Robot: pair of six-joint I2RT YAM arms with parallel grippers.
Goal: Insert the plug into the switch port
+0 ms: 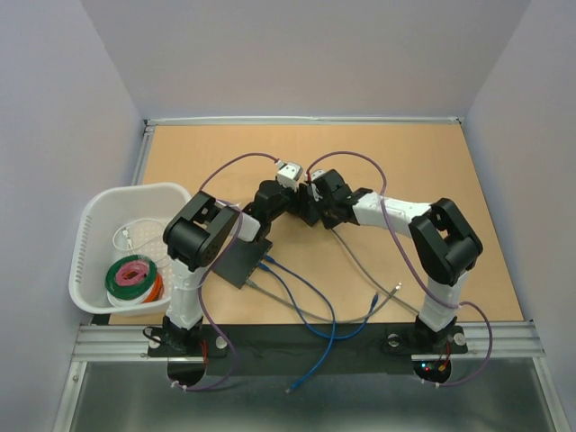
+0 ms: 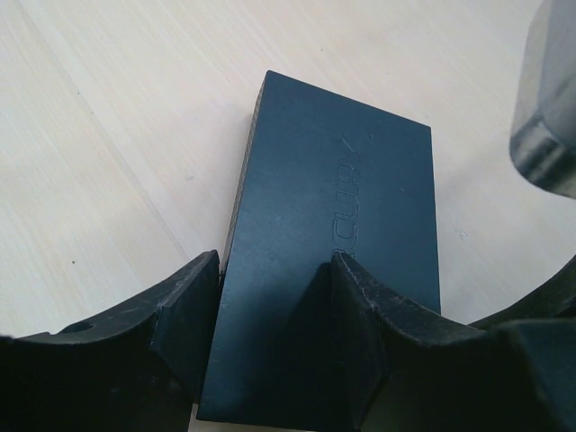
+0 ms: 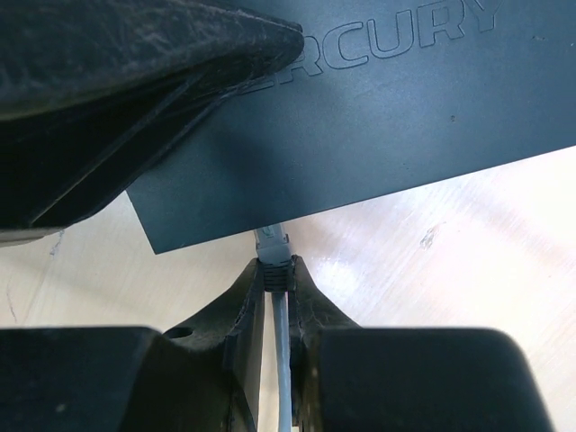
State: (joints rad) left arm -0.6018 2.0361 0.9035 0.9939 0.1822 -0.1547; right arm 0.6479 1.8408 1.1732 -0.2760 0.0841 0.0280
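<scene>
Our left arm (image 1: 193, 236) and right arm (image 1: 441, 243) both bend inward, wrists nearly meeting; our left gripper (image 2: 274, 261) stands with jaws half apart, our right gripper (image 3: 276, 270) pinches the plug (image 3: 273, 245) tightly

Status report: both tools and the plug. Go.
Left tool closed on the switch. Right tool shut on the plug. Plug tip at the switch's edge, seating not visible. Nothing between plug and switch.

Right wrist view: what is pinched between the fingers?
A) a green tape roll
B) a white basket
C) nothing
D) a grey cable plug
D: the right gripper is closed on the grey plug, just in front of the black box.
</scene>
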